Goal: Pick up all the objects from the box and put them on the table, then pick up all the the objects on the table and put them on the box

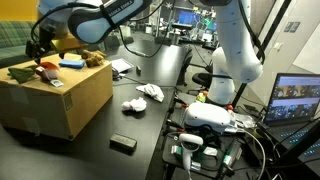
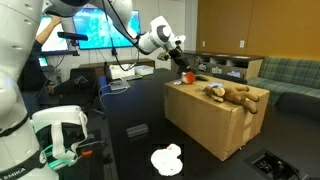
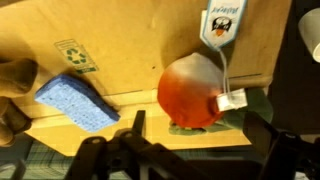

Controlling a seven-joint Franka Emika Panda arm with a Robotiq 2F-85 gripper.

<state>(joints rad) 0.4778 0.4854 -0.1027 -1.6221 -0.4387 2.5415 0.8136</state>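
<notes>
In an exterior view: brown box (image 1: 60, 105) on bench (image 1: 150, 125); green toy (image 1: 20, 72), red toy (image 1: 48, 68), blue block (image 1: 72, 62), brown toy (image 1: 93, 58) on top. Tool (image 1: 40, 46) over box end, nr red toy.
In an exterior view: tool (image 2: 181, 60) just above red toy (image 2: 187, 74).
Wrist: jaws spread, empty; round red toy (image 3: 192, 92) ahead, blue block (image 3: 75, 100) beside it.

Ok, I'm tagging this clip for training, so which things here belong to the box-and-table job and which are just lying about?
Job: box, table, open gripper, red-and-white toy, blue block, brown toy, green toy, white toy, black slab.
Lying about: laptop, green sofa, big screen.
</notes>
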